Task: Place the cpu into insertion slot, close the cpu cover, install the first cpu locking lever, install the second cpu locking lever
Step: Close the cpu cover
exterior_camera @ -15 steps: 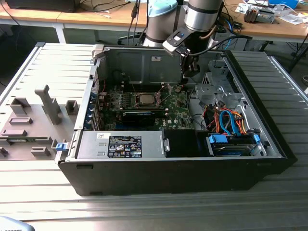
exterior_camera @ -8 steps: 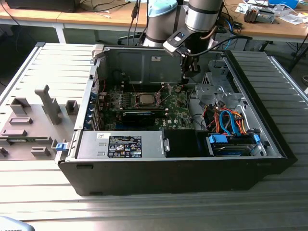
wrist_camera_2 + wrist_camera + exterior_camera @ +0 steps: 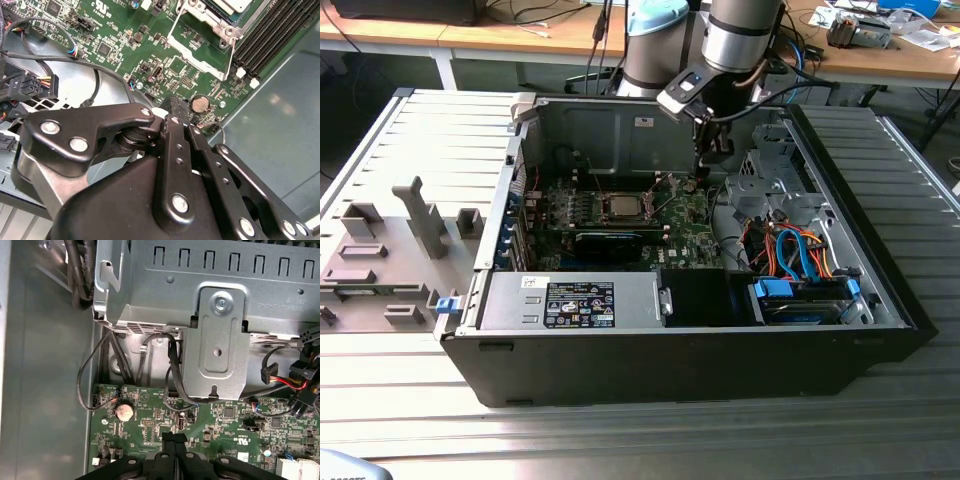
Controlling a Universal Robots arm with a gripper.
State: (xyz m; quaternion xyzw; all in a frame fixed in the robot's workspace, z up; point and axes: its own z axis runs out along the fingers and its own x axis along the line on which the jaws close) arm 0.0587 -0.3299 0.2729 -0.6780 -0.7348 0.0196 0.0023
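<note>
The cpu [image 3: 620, 207], a small silver-grey square, lies in the insertion slot [image 3: 620, 218] on the green board inside the open case; in the second wrist view a corner of the cpu [image 3: 234, 4] shows in the slot's metal rim [image 3: 222, 22]. The cpu cover [image 3: 200, 67], a thin silver frame with a window, stands swung open beside the slot, toward the gripper. My gripper [image 3: 703, 172] hangs over the board to the exterior view's right of the slot, near a coin battery [image 3: 201, 103]. Its black fingers [image 3: 169, 441] look pressed together with nothing between them.
A silver drive cage [image 3: 770, 185] and orange and blue cables [image 3: 800, 255] fill the case's right side in the exterior view. A long black card [image 3: 610, 240] lies in front of the slot. Black memory slots [image 3: 265, 30] run beside it. Grey fixtures [image 3: 420, 215] stand outside the case.
</note>
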